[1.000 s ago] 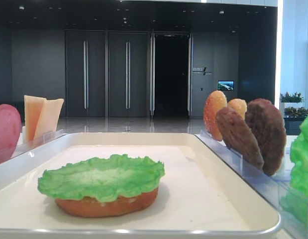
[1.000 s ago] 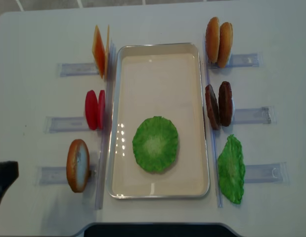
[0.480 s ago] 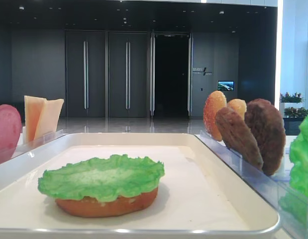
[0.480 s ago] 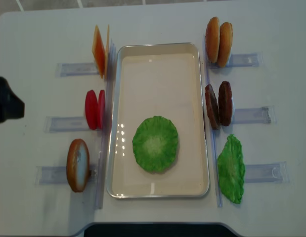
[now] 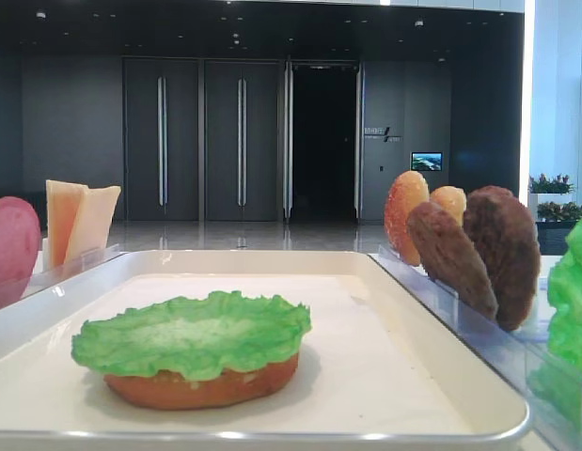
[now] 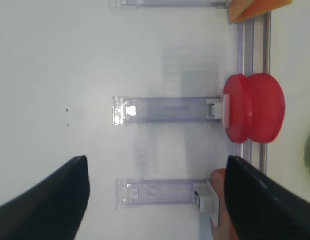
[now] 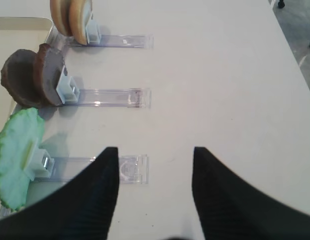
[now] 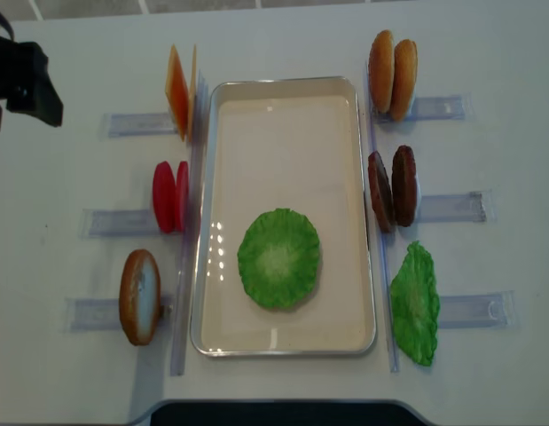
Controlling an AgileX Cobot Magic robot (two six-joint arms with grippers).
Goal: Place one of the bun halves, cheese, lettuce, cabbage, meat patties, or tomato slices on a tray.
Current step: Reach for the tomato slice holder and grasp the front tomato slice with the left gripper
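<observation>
On the cream tray (image 8: 345, 177) (image 5: 432, 329) a green lettuce leaf (image 8: 278, 259) (image 5: 192, 334) lies over a flat bun half (image 5: 201, 387). Left of the tray stand the cheese slices (image 8: 179, 91), the red tomato slices (image 8: 170, 196) (image 6: 255, 107) and a bun half (image 8: 139, 296). To its right stand two more bun halves (image 8: 392, 64) (image 7: 72, 17), the meat patties (image 8: 392, 188) (image 7: 32, 77) and another lettuce leaf (image 8: 415, 303) (image 7: 17, 155). My left gripper (image 6: 156, 162) hangs open and empty over bare table left of the cheese holder. My right gripper (image 7: 155, 152) is open and empty, right of the lettuce holder.
Clear plastic holders (image 8: 123, 222) (image 7: 104, 97) lie flat on both sides of the tray and carry the standing pieces. The left arm (image 8: 21, 75) shows as a dark shape at the overhead view's top left corner. White table (image 7: 220, 75) stretches right of the holders.
In the overhead view the left arm has moved from the lower left edge up to the top left corner. The food pieces and tray have not moved.
</observation>
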